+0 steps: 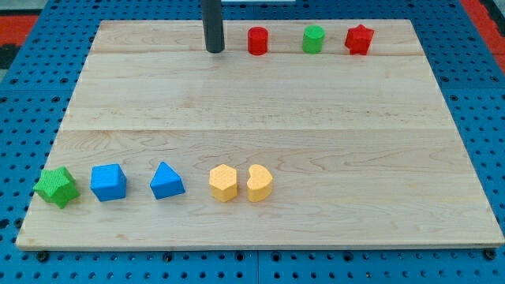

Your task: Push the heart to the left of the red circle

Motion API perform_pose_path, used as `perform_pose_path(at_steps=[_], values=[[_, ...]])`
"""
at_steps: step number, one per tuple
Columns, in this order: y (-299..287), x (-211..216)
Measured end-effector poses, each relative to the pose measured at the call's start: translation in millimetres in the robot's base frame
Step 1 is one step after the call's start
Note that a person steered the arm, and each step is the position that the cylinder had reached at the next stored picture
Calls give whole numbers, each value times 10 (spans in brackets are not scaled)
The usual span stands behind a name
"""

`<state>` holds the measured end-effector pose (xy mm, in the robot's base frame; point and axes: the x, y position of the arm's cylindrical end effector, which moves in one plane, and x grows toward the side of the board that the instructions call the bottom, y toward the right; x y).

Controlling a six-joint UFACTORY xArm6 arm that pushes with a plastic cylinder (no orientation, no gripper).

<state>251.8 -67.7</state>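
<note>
Clawless as this arm was, with nothing on it that could open, close or grip, I had only the dark rod, and my tip [215, 50] rested on the wooden board [260, 118] near the view's top, a little left of centre. It touched no block. Just to its right along that top row stood the red circle [258, 40], a short cylinder, close to the tip but apart from it. Further right sat the green cylinder [313, 39], and beyond that the red star [359, 39].

I saw the yellow heart [259, 183] well apart from all that, down near the view's bottom, slightly right of the board's middle. It sat just beside the yellow hexagon [223, 183] on its left, so close that I could not tell whether they touched. Continuing left along the bottom row were the blue triangle [166, 181], the blue cube [107, 182] and the green star [56, 187] by the board's left edge. Around the board lay the blue pegboard [24, 87].
</note>
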Motion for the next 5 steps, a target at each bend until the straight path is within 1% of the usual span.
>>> perform_pose_path(at_steps=[1,2,3,4,5], values=[[560,62],[865,198],[982,704],[1658,1971],[1562,3250]])
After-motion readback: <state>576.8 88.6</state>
